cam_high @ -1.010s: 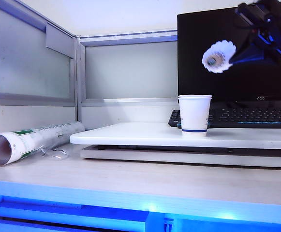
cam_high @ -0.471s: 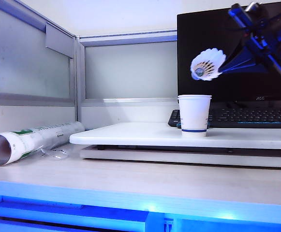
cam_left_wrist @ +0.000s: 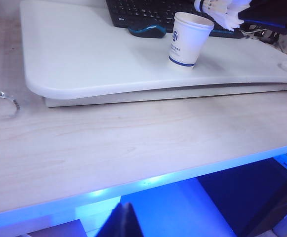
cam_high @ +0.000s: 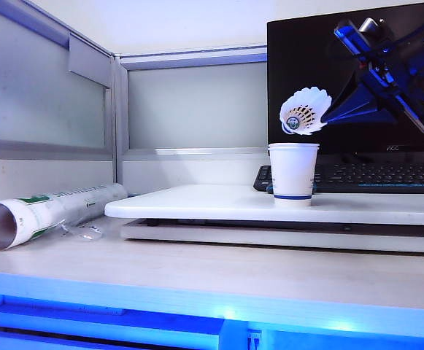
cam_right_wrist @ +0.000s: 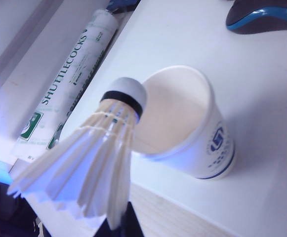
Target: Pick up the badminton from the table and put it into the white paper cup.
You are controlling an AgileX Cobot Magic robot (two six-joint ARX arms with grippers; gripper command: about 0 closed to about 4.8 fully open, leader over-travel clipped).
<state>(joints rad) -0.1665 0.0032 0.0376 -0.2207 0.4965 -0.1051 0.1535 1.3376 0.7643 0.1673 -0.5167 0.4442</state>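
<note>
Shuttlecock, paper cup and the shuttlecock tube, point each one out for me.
badminton [cam_right_wrist: 89, 173]: right wrist view, on the white feather skirt.
white paper cup [cam_high: 293, 175]: exterior view, on the side wall above the blue band.
shuttlecock tube [cam_high: 47, 211]: exterior view, on its printed side, lying on the desk.

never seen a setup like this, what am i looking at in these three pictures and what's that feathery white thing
This is a two-armed robot at a desk. One picture comes from a fixed camera facing the desk; the other two come from cameras on each arm's wrist. The feathery thing is a badminton shuttlecock, pinched by its feathers in the shut right gripper, hanging just above the white paper cup. The cup stands on the table, a raised white board. A shuttlecock tube lies on the desk beside it; a keyboard, mouse and monitor sit behind. The left gripper is barely visible.
</note>
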